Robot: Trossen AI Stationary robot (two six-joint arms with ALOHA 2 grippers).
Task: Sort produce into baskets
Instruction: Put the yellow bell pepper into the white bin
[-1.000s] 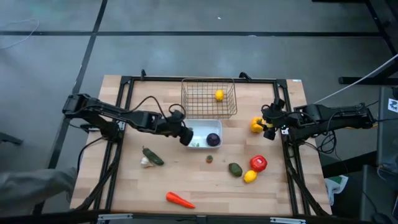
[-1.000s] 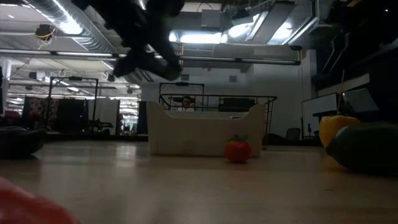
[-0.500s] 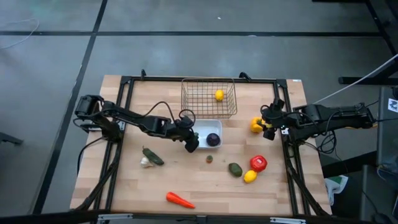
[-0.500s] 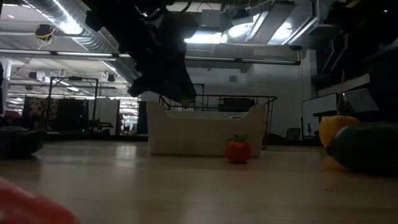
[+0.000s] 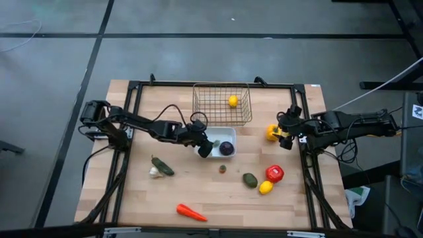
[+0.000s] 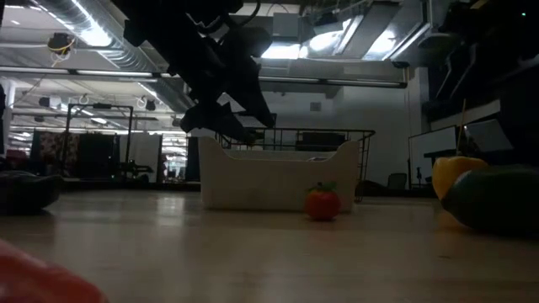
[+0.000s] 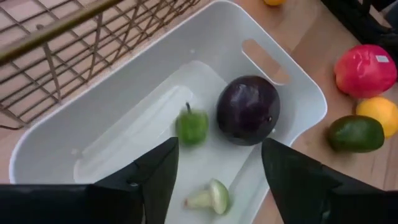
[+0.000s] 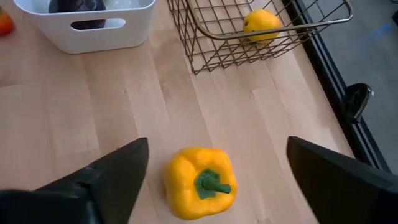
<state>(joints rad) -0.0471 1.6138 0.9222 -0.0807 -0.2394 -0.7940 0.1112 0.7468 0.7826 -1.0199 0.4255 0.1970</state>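
Observation:
My left gripper is open and empty above the white tray, over its left half. In the tray lie a purple ball, a small green pepper and a pale green piece. My right gripper is open at the table's right side. Its fingers are well above a yellow bell pepper that rests on the table, and do not touch it. The wire basket behind the tray holds one lemon.
On the table's near half lie a small red fruit, an avocado, a red tomato, a lemon, a carrot, a dark green pepper and garlic. A black frame runs along the table's edges.
My left gripper has gone toward the table's right edge and down, from the tray's left end to over the tray. The small green pepper now shows in the tray beside the purple ball.

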